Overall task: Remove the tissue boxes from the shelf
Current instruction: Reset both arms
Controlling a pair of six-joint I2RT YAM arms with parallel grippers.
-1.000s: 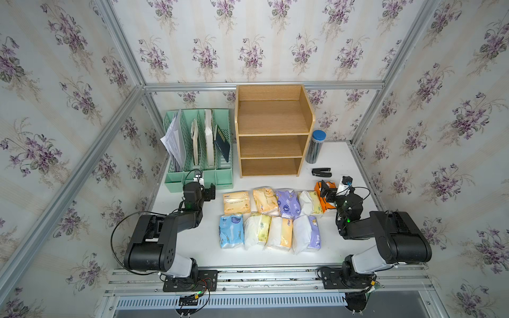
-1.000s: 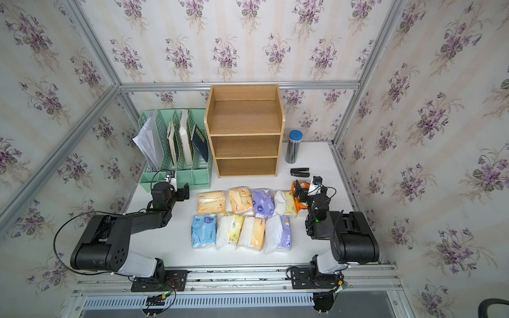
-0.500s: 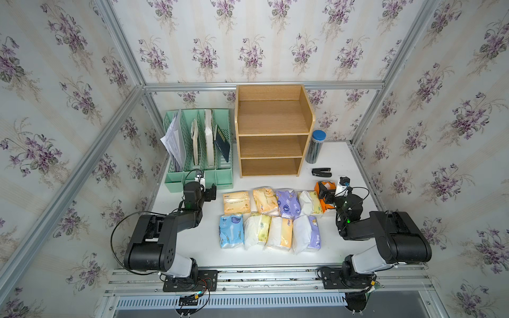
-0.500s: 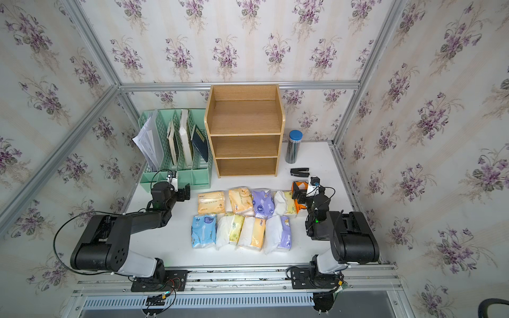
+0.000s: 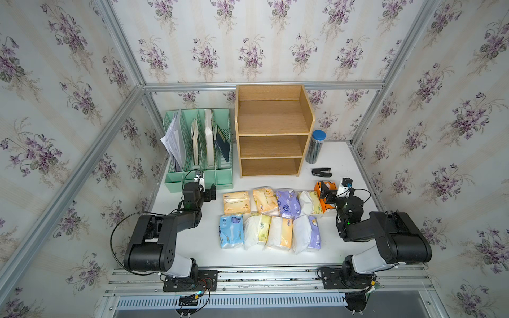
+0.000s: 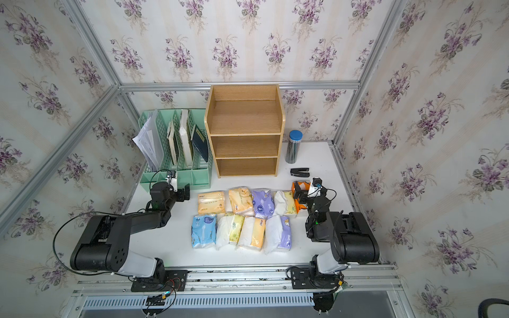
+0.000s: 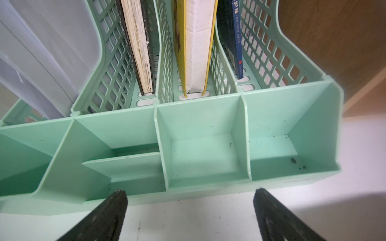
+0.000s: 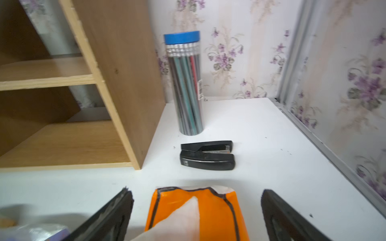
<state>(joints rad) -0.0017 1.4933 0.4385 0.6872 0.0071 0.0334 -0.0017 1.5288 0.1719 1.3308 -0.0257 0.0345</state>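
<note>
Shelf (image 5: 271, 117): all three tiers bare in both top views. No pack is on it or leaning against it.

Packs (image 5: 281, 228): nine counted, all on the table (image 5: 198, 247) in front of the shelf. They lie in two rows, five behind and four in front, touching or nearly so.

Orange pack (image 8: 219, 210): at the right end of the back row, flat on the table, near the stapler (image 8: 206, 155).

Right gripper (image 8: 196, 194): fingers wide, one on each side of the orange pack with table showing in both gaps. It holds nothing.

Left gripper (image 7: 190, 193): fingers wide and empty, low over the table just before the green rack (image 7: 271, 116), well apart from the packs.

Judgement: removal looks done, since nothing is left to pull from the shelf. At most, the right arm has to back off the orange pack and both arms go to rest. Whether the rows need tidying, I cannot tell.
</note>
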